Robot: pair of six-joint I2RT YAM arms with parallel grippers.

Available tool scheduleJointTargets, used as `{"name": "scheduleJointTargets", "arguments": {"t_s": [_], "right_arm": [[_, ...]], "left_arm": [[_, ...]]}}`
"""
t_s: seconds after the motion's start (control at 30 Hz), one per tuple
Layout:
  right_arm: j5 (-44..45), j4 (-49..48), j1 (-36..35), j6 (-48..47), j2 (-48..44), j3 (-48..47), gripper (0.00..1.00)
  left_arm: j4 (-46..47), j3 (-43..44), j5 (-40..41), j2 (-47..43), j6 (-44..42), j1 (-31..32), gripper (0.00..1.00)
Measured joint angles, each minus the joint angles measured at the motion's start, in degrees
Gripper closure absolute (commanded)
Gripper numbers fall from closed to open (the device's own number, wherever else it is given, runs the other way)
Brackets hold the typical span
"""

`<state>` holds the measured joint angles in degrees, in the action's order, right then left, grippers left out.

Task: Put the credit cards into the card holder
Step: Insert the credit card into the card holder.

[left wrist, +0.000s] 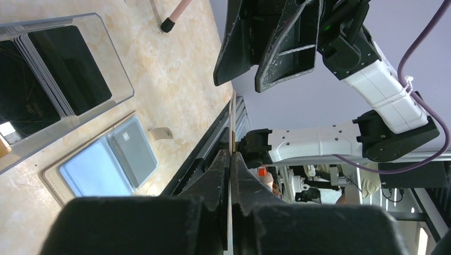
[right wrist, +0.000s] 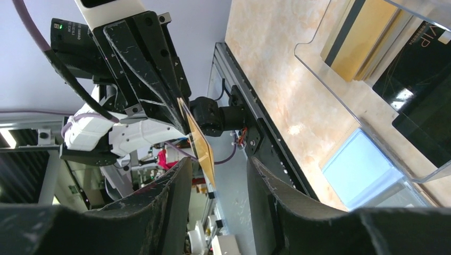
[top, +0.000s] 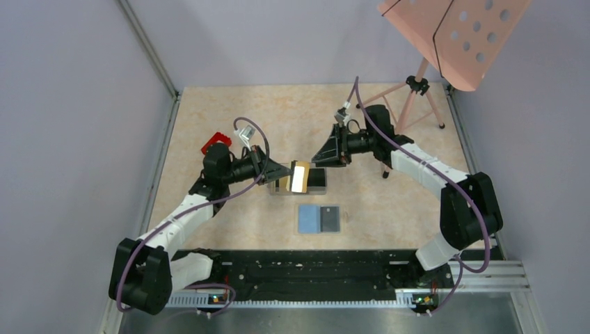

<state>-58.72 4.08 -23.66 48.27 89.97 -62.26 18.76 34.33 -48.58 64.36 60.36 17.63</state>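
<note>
Our left hand (top: 284,172) pinches a gold card (top: 300,177); our right hand (top: 325,152) stands part open. We should close squarely on its free edge before releasing.

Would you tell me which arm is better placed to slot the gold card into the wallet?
Left, probably: the left gripper is shut on the gold card, close to the open wallet, while the right gripper is open and empty.

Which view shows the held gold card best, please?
Top external: the gold card shows its broad face, pinched in the left gripper. The left wrist sees only its thin edge; the right wrist sees it steeply slanted.
</note>
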Motion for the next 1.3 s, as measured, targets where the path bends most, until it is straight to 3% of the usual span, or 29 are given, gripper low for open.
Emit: {"name": "scheduleJointTargets", "arguments": {"t_s": [0.13,0.57,1.3], "right_arm": [[-0.04,0.02,-0.70,-0.02,0.00,0.00,0.67],[0.61,0.31,-3.06,-0.24,0.76,0.00,0.74],[1.66,1.95,-3.19,-1.88,1.01,0.00,0.71]], "left_arm": [[0.55,-0.39,0.02,-0.48,0.48,0.04,1.00],[2.03,-1.57,-0.02,-0.92,1.86,0.44,1.00],[2.23,-2.64,0.26,-2.89,2.75,0.50,1.00]]}}
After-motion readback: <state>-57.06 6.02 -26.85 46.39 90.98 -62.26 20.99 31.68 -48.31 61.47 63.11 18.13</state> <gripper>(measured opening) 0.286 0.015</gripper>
